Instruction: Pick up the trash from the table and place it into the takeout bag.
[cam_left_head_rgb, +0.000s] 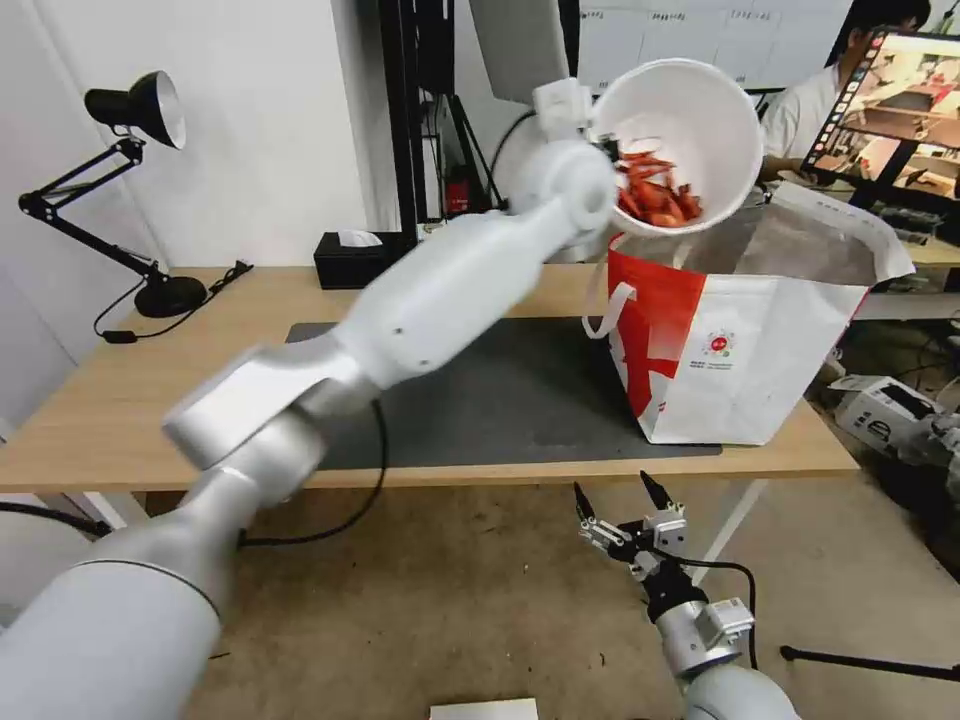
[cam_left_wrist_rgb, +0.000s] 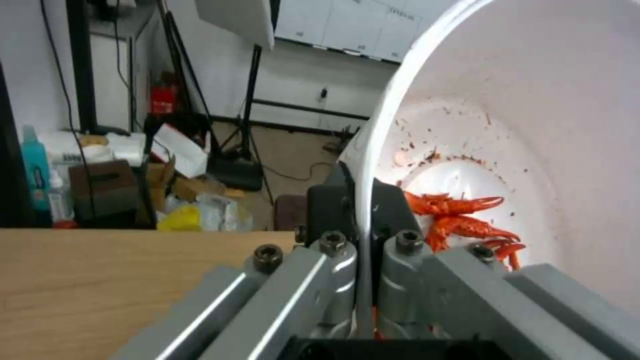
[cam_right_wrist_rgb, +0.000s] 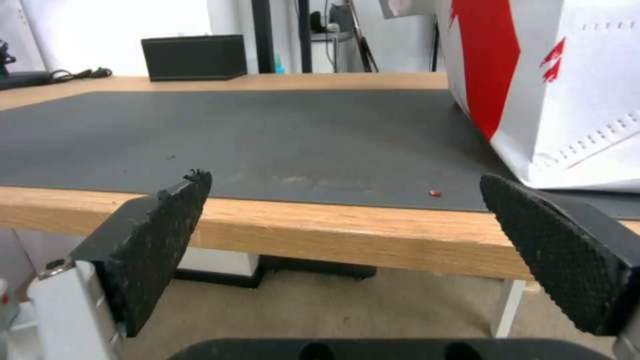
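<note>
Above the takeout bag (cam_left_head_rgb: 745, 350), at one o'clock, my left hand (cam_left_head_rgb: 603, 150) clamps the crayfish bowl's (cam_left_head_rgb: 690, 130) rim, tilted, undropped. Right hand (cam_left_head_rgb: 615, 505) spread, idle in front of the counter (cam_left_head_rgb: 90, 420), its mat bare.

Left arm stretched forward and up, left pincer (cam_left_wrist_rgb: 363, 235) clamped, right pincer (cam_left_head_rgb: 617, 500) low, spread wide.

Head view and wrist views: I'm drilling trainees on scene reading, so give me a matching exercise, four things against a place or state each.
Things:
1. white bowl
2. takeout bag
3. right gripper
4. black tissue box

Places or states:
A. open, in front of the table's front edge
B. at the table's back edge
C. tilted, held by the left gripper
D. upright on the table's right end

Pairs: 1-C, 2-D, 3-A, 4-B
</note>
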